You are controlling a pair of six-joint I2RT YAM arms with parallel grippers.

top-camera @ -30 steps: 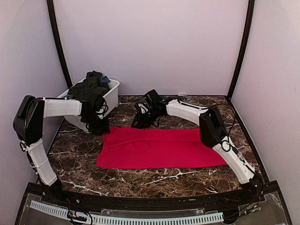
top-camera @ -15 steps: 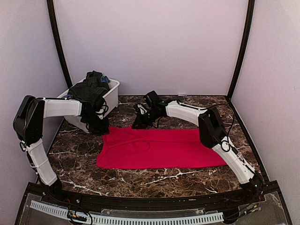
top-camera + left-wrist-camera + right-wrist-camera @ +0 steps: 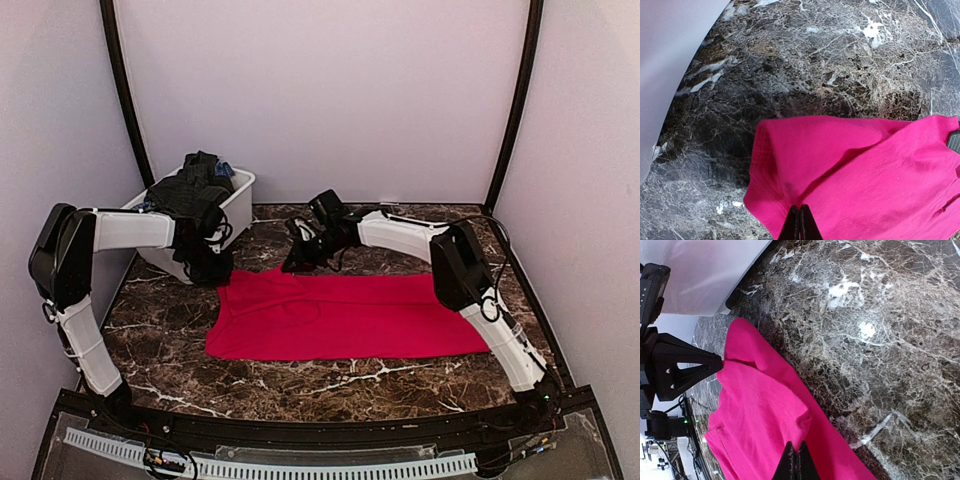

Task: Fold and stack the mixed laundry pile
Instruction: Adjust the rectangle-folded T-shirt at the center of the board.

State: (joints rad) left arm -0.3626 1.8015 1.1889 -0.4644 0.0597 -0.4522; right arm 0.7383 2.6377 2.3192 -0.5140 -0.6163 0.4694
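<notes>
Pale lilac walls (image 3: 320, 90), dark veined marble tabletop (image 3: 330, 385), soft even light

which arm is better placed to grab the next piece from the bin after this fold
Left, probably: the left hand is right beside the white bin; the right hand grips the red cloth farther from it.

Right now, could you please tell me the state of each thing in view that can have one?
red cloth: partly folded on the table, far edge pinched in two places.
left gripper: shut on the red cloth's far left corner.
right gripper: shut on the red cloth's far edge.
white bin: upright, heaped full.
dark garments: crumpled in the white bin, unfolded.
</notes>
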